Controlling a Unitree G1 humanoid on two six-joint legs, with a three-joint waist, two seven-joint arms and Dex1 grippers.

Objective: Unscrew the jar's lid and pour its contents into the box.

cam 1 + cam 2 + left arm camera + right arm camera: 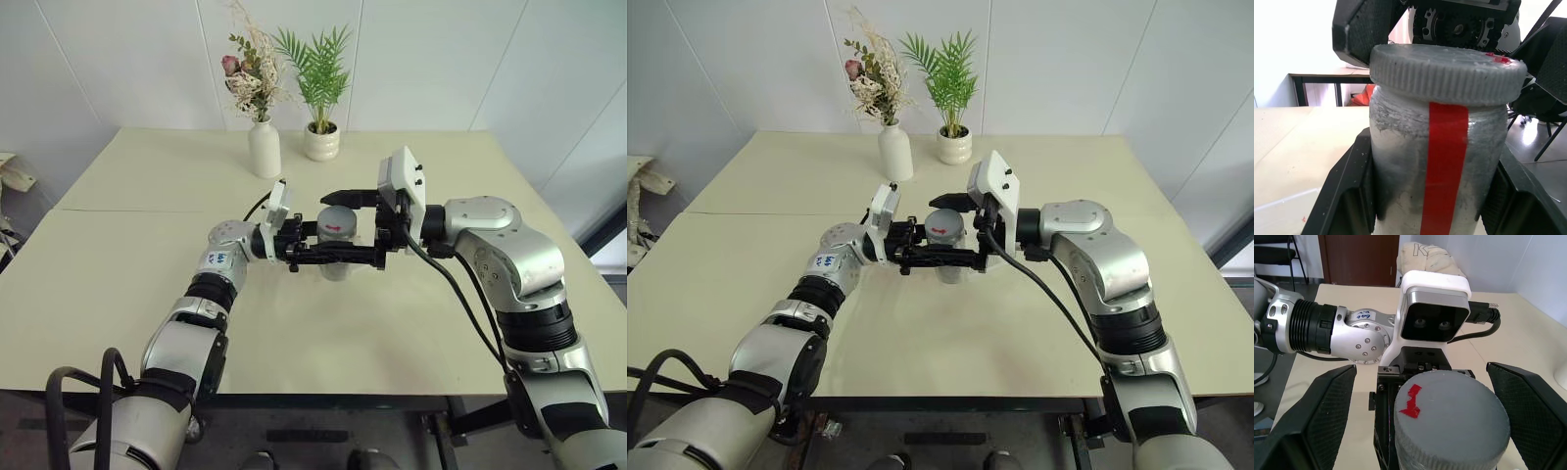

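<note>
Above the middle of the desk (118, 294), the jar (1437, 161) hangs in mid-air, clamped at its body between the left gripper's (338, 257) two black fingers (1347, 191), which press on either side of the glass just under the lid (1452, 423).

What could go wrong: the lid looks still seated on the jar, and the right gripper's (1422, 416) fingers (1317, 416) stand wide apart on either side of it, touching nothing. If they close off-centre or tilted, they may catch only the ribbed rim and slip as they turn. A hard twist could also spin the whole jar inside the left grip, since only two narrow pads hold the smooth glass, and the jar might then drop to the desk below. If the lid came free suddenly with the jar tipped, the contents could scatter instead of reaching the box; neither the contents nor the box can be made out here.

Behind the arms, a white flower vase (264, 149) and a potted plant (321, 140) stand well apart from the work.
</note>
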